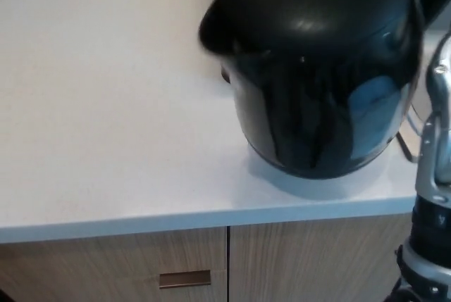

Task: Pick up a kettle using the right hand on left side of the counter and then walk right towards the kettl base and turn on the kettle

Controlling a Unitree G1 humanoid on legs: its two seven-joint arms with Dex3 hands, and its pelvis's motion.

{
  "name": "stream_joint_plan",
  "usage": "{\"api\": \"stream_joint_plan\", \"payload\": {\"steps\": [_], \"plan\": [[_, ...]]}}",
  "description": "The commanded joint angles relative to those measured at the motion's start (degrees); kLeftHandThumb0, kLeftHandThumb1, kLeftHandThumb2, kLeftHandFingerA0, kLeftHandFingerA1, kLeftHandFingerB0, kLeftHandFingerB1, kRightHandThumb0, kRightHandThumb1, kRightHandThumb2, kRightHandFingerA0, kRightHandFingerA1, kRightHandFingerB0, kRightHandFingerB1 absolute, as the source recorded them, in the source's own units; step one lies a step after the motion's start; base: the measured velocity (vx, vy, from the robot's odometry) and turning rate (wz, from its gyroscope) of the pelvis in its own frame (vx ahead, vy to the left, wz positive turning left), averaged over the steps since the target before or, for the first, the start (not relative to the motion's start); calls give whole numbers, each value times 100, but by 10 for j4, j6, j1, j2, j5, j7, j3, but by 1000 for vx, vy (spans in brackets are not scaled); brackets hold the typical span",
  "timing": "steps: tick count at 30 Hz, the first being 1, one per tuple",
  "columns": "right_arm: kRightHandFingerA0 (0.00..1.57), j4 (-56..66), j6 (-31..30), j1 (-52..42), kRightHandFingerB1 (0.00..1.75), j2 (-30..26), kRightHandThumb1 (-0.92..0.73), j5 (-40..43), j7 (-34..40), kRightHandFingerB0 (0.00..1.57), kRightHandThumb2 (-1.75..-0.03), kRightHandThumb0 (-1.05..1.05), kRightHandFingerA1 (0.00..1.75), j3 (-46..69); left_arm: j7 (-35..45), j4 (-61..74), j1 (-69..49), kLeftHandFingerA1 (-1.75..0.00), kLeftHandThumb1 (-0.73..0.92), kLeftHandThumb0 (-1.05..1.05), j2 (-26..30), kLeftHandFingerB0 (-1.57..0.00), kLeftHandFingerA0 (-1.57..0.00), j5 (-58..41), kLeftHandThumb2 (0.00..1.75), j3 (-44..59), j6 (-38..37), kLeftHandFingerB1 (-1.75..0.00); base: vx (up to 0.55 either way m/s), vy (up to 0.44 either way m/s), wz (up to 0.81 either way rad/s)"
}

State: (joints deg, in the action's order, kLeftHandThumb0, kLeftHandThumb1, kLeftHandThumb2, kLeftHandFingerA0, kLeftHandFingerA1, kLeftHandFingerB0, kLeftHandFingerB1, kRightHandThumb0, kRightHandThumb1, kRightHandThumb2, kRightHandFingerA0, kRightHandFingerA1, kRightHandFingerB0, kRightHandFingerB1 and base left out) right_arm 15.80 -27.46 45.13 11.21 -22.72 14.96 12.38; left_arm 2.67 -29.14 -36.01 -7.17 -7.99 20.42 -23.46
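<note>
- The black kettle (317, 70) fills the far right part of the white surface (106, 105), spout toward the left edge, apparently lifted for carrying.
- Only the right arm (433, 175) shows at the right edge; whether its hand grips the handle cannot be told.
- The left hand is out of view.
</note>
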Motion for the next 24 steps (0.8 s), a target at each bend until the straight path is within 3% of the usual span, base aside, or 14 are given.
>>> {"api": "stream_joint_plan", "payload": {"steps": [1, 13, 15, 22, 24], "plan": [[110, 54, -94, -8, 167, 29, -43, 133, -23, 83, -140, -13, 175, 84, 3, 5, -9, -123, 28, 41, 2, -104, -109, -7, 155, -2, -37, -111, 0, 0, 0], [111, 73, -136, -39, 166, 42, -40, 173, -9, 85, -141, -13, 175, 97, 5, -9, -3, -120, 29, 37, 5, -107, -108, -10, 149, 3, -46, -111, 0, 0, 0], [109, 75, -161, -51, 167, 44, -41, 175, -9, 86, -141, -15, 175, 89, -11, -12, 7, -117, 31, 37, 12, -100, -104, 5, 144, 2, -41, -106, 0, 0, 0], [109, 78, -169, -73, 166, 40, -36, 190, -4, 90, -145, -13, 175, 75, -2, -6, 15, -119, 32, 35, 11, -102, -106, -11, 144, 6, -35, -108, 0, 0, 0], [111, 78, -171, -77, 166, 37, -37, 191, -1, 92, -147, -15, 175, 66, 1, -15, 20, -119, 30, 31, 15, -103, -104, -11, 152, 8, -41, -110, 0, 0, 0]]}}
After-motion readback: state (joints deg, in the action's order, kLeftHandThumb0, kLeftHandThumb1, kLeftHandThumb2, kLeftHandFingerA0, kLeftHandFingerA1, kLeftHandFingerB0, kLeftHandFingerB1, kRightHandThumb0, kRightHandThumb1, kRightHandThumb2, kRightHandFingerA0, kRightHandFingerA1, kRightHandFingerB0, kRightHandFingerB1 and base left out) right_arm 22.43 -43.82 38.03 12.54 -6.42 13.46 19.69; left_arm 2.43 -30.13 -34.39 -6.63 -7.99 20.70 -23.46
